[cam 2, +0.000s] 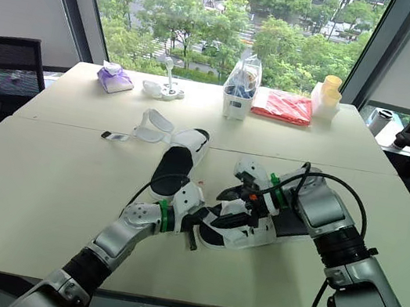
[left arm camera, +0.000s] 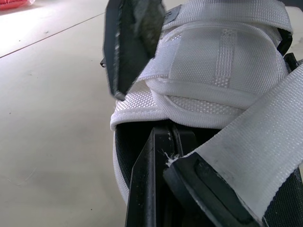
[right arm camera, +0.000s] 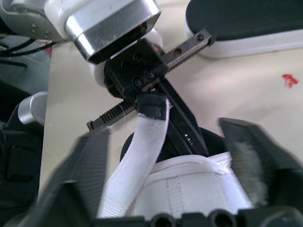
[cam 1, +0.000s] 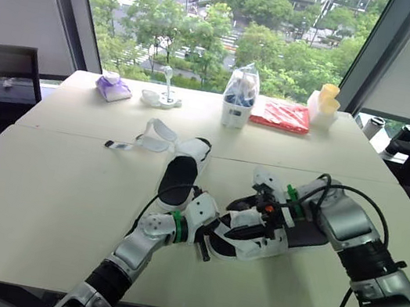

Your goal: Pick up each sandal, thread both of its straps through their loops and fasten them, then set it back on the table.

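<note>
One white sandal with a black footbed [cam 1: 182, 172] lies flat mid-table, its straps [cam 1: 148, 137] spread loose toward the far left. The second sandal [cam 1: 262, 243] sits just in front of me between both grippers. My left gripper [cam 1: 208, 241] is shut at this sandal's opening, the white strap's end lying loose against its black fingers [left arm camera: 156, 179]. From the other side my right gripper [cam 1: 262, 211] is open around the sandal's white upper [right arm camera: 189, 189], one padded finger [left arm camera: 132, 42] near the webbing. The sandal's heel end is hidden under the right wrist.
Along the far edge by the window stand a purple pouch [cam 1: 113, 88], a small white object [cam 1: 161, 98], a white bin holding a bag [cam 1: 240, 96], a red packet [cam 1: 281, 114] and yellow cups [cam 1: 325, 103]. Chairs [cam 1: 0, 77] flank the table.
</note>
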